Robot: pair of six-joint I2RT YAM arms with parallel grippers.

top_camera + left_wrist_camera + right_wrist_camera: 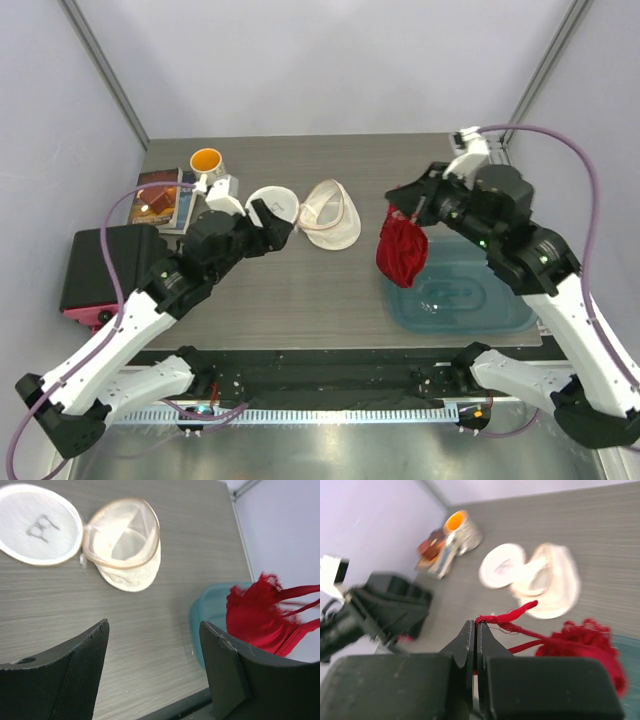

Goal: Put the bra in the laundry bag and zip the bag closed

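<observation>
Bra [402,250] hangs from right claw [476,624] over left edge of bin [485,305].

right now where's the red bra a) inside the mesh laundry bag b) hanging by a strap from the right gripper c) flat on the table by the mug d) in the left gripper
b: the right gripper is shut on a strap and the bra dangles below it in the air, while the laundry bag lies open on the table with no bra inside.
</observation>
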